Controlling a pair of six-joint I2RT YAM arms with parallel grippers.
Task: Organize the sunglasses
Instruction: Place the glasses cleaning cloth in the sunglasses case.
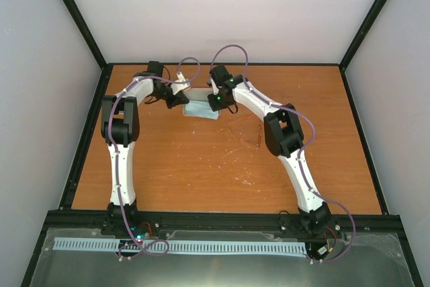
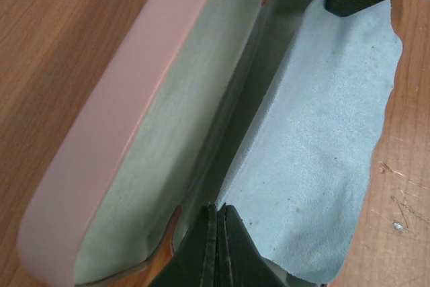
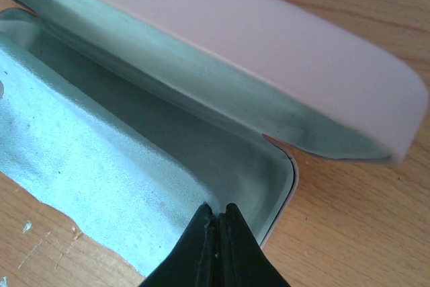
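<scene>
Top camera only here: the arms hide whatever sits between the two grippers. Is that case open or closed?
Observer: Open. Both wrist views show the case with its pink lid folded back.
Operator: Anything inside?
Observer: The light blue cloth lies over the tray and spills past its rim onto the table. No sunglasses show there.
Operator: Are the grippers open?
Observer: No. The left gripper and right gripper are both shut, tips at opposite ends of the case.
</scene>
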